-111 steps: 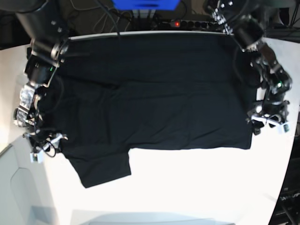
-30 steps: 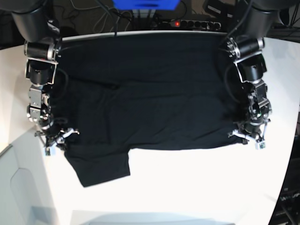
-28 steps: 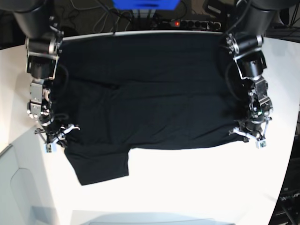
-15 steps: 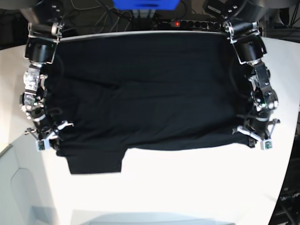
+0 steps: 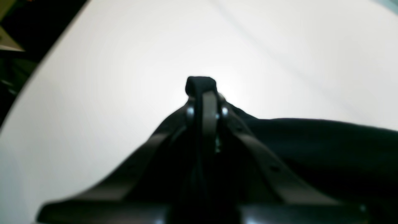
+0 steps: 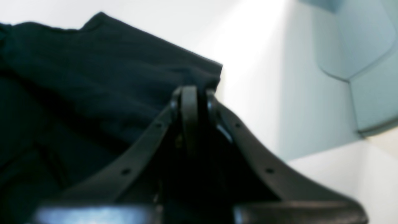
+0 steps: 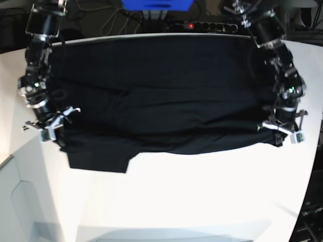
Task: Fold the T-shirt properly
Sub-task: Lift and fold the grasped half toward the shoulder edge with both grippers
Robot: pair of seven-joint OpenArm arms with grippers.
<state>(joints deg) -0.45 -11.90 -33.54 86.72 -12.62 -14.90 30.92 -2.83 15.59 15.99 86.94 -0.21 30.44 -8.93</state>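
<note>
- The black T-shirt (image 7: 161, 96) lies spread across the white table (image 7: 202, 196), its far edge at the table's back edge, its near edge lifted into a soft roll between the two arms.
- The left gripper (image 7: 282, 130) is pressed together on the cloth at the shirt's corner on the base view's right; its wrist view shows a nub of black fabric poking past the closed fingertips (image 5: 202, 93).
- The right gripper (image 7: 49, 128) is likewise pinching the shirt on the other side (its wrist view shows the tips closed against the fabric edge), with a sleeve (image 7: 98, 160) hanging out flat below it.
- Step in hand, as I judge it: the first lengthwise fold — both pinched corners being carried over the body of the shirt.
- The next move likely calls for both arms travelling evenly toward the far edge, keeping the cloth taut so the fold line stays straight — then releasing together.
- No brand, label or writing can be read; neither tag nor collar label shows.
</note>
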